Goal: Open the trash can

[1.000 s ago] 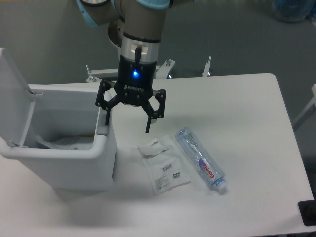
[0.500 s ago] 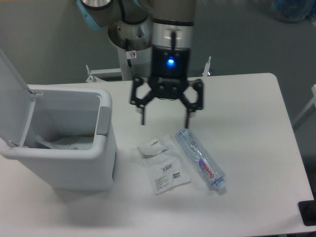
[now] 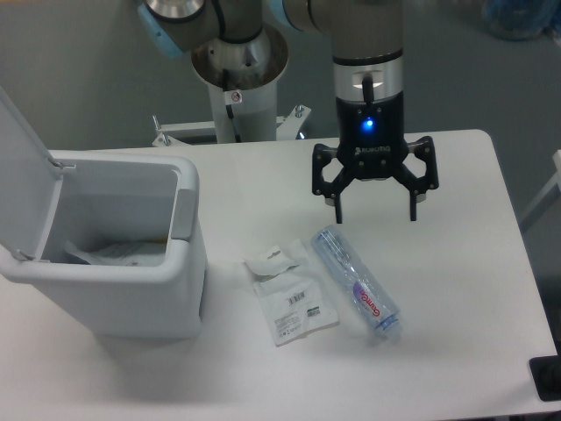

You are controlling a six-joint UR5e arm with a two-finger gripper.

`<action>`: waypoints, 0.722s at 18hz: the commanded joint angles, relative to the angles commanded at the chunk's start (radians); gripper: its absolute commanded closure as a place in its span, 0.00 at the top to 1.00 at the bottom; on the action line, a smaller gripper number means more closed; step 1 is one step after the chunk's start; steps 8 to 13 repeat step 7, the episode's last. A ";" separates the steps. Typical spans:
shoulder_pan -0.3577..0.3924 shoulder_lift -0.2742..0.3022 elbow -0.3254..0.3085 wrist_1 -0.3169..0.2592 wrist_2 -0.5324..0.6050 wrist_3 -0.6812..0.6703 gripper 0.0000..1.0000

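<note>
The white trash can (image 3: pixel 131 298) stands at the left of the table with its lid (image 3: pixel 22 175) swung up and back, so the inside shows, with paper scraps at the bottom. A light grey push tab (image 3: pixel 183 213) sits on its right rim. My gripper (image 3: pixel 375 213) hangs open above the table, well to the right of the can, with nothing between its fingers. It hovers just beyond the upper end of a plastic bottle.
A clear plastic bottle (image 3: pixel 357 283) with a red label lies on the table right of centre. A flat plastic packet (image 3: pixel 289 296) with a label lies beside it, between bottle and can. The table's right edge and a dark object (image 3: pixel 546 379) are at the lower right.
The gripper has moved right, from against the can's push tab to above the bottle's far end. It stays open. The can's lid stays up.
</note>
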 joint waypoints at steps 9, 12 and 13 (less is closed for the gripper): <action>0.020 0.005 -0.002 0.002 -0.002 0.000 1.00; 0.020 0.005 -0.002 0.002 -0.002 0.000 1.00; 0.020 0.005 -0.002 0.002 -0.002 0.000 1.00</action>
